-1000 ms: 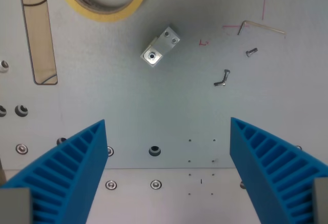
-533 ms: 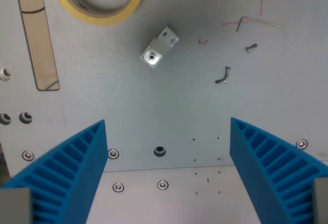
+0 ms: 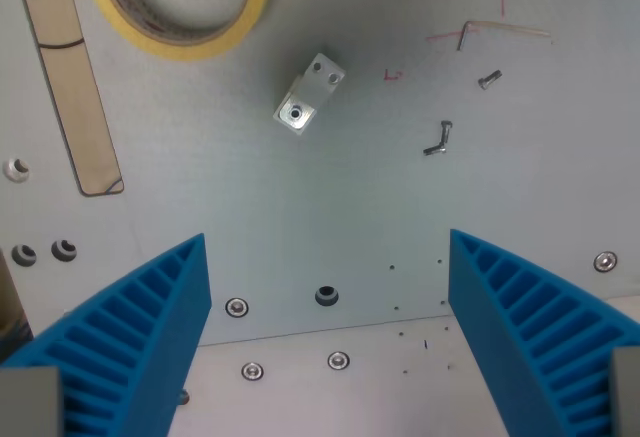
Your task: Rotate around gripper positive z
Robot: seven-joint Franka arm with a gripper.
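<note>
My gripper (image 3: 328, 337) is open and empty, its two blue ribbed fingers (image 3: 130, 342) at the bottom left and bottom right of the wrist view. It hangs above a grey metal plate (image 3: 300, 197). A small metal block (image 3: 308, 94) with screw holes lies on the plate, above and between the fingers, well apart from them.
A roll of yellow tape (image 3: 180, 2) lies at the top left. A long tan slot (image 3: 70, 77) runs down the left side. Loose screws (image 3: 438, 139) and an Allen key (image 3: 495, 29) lie at the upper right. Bolt heads and holes (image 3: 326, 295) line the plate's edge between the fingers.
The whole scene has turned slightly counterclockwise in the view and the bolts near the bottom have shifted right and down. That is camera motion; the things lie still. The fingers stay equally open.
</note>
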